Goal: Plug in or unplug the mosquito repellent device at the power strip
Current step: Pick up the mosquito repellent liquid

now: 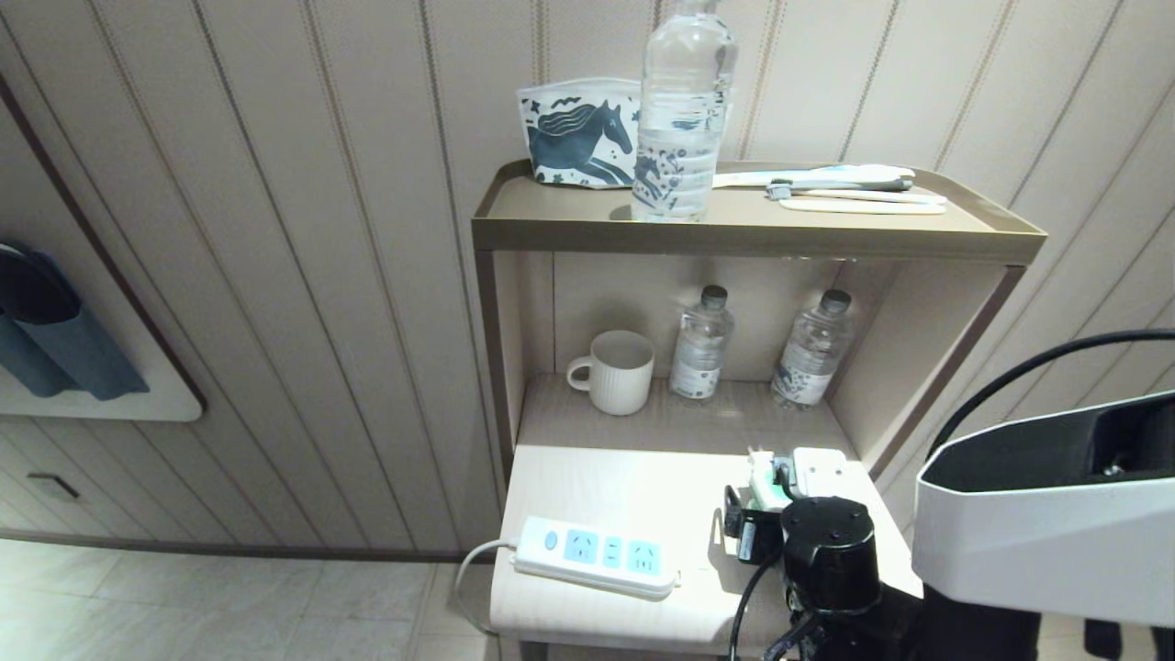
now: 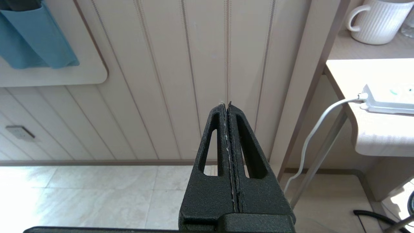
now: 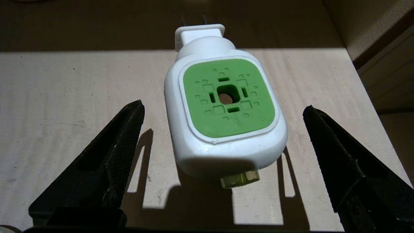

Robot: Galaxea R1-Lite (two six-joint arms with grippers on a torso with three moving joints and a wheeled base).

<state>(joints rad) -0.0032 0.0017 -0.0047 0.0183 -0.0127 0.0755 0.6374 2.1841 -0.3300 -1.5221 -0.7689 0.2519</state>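
Note:
The mosquito repellent device (image 3: 226, 110) stands on the pale tabletop, its white head and green top face toward the right wrist camera and its bare plug prongs pointing away. My right gripper (image 3: 223, 106) is open, one finger on each side of the device, touching nothing. In the head view the device (image 1: 766, 488) is partly hidden behind my right gripper (image 1: 771, 514). The white power strip (image 1: 597, 555) lies at the table's front left, apart from the device, with nothing in its blue sockets. My left gripper (image 2: 226, 104) is shut and empty, low beside the table.
A white mug (image 1: 617, 372) and two small water bottles (image 1: 702, 344) stand on the shelf behind. A large bottle (image 1: 681, 110), a horse-print pouch (image 1: 578, 133) and toothbrushes are on the top shelf (image 1: 551, 220). The strip's cord (image 2: 310, 142) hangs off the table's left edge.

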